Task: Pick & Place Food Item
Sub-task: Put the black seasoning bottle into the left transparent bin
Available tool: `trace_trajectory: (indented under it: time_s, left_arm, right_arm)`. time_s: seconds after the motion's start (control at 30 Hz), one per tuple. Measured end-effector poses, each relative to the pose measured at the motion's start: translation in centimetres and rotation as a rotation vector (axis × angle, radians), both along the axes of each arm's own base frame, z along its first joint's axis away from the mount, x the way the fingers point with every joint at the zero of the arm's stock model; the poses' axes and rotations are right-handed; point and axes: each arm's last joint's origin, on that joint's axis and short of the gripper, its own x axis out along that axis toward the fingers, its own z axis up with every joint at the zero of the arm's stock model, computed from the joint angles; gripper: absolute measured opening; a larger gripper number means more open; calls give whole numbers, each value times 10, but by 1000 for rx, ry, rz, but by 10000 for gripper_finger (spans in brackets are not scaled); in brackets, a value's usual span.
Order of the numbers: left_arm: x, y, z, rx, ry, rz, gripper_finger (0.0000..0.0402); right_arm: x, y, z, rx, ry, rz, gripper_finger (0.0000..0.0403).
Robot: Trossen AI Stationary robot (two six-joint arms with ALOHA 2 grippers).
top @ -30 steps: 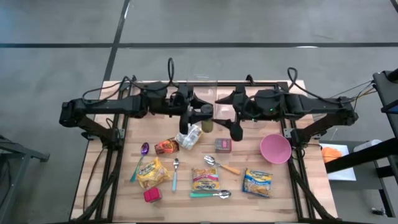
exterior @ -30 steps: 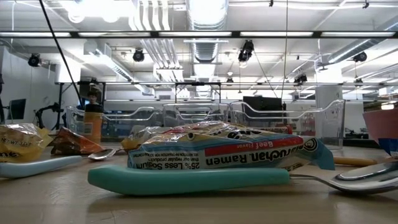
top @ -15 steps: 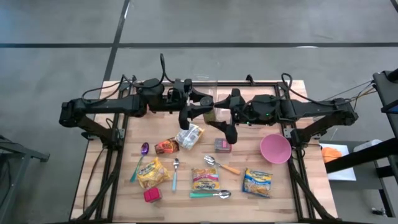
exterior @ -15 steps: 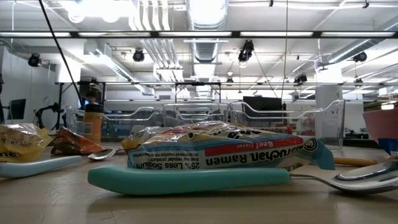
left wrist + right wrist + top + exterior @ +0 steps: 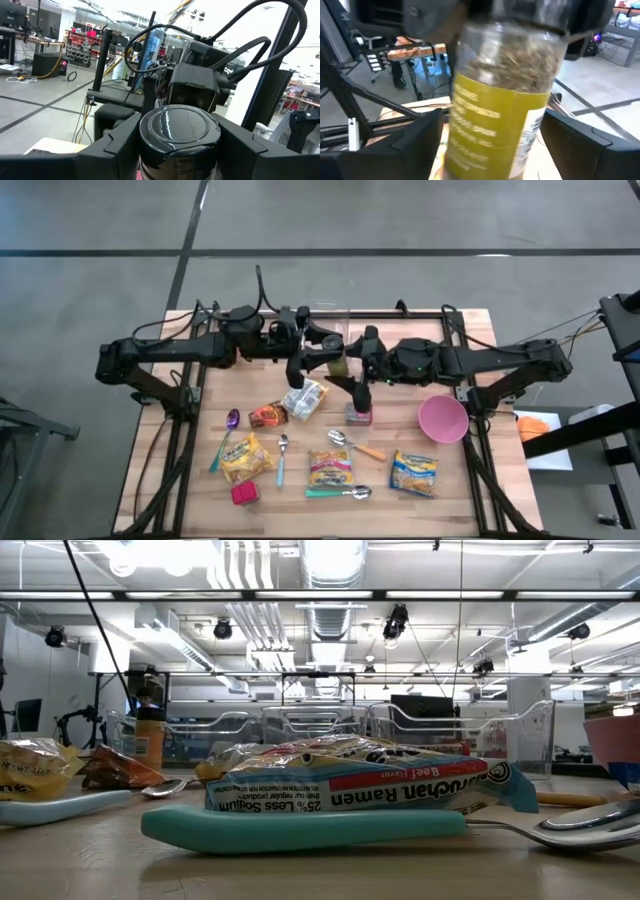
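A spice jar with a black lid, a yellow label and dried herbs inside hangs upright above the table's far middle. My left gripper reaches level from the table's left and is shut on it. My right gripper comes level from the right, and its fingers stand on either side of the jar's label. Whether they touch the jar I cannot tell. The low view shows neither gripper. My left gripper pinches the jar's top, at the lid's sides, between its two fingers. The fingers come level from the table's left. The jar hangs lifted clear of the table, roughly upright.
On the table lie ramen packets, snack bags, several spoons, a small box, a red cup and a pink bowl. A clear bin stands at the far edge.
My right gripper has gone toward the table's left and down, up to the jar, so its fingers now flank the label. My left gripper has kept its place with the jar.
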Motion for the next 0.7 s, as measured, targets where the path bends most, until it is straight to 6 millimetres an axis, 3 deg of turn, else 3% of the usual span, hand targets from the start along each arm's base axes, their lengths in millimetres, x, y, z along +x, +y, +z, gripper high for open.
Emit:
trace_trajectory:
  time_s: [0.33,0.5,0.57,0.7]
  left_arm:
    - [0,0,-2,-8,26,-15,207]
    - [0,0,-4,-17,38,-17,207]
    - [1,0,-5,-30,54,-22,229]
    - [-1,-1,-10,-89,125,-40,310]
  right_arm:
    - [-1,1,0,-2,9,29,164]
    - [-2,1,-2,4,29,32,130]
    - [-2,1,-3,3,36,35,130]
    - [-3,1,-5,-5,64,36,136]
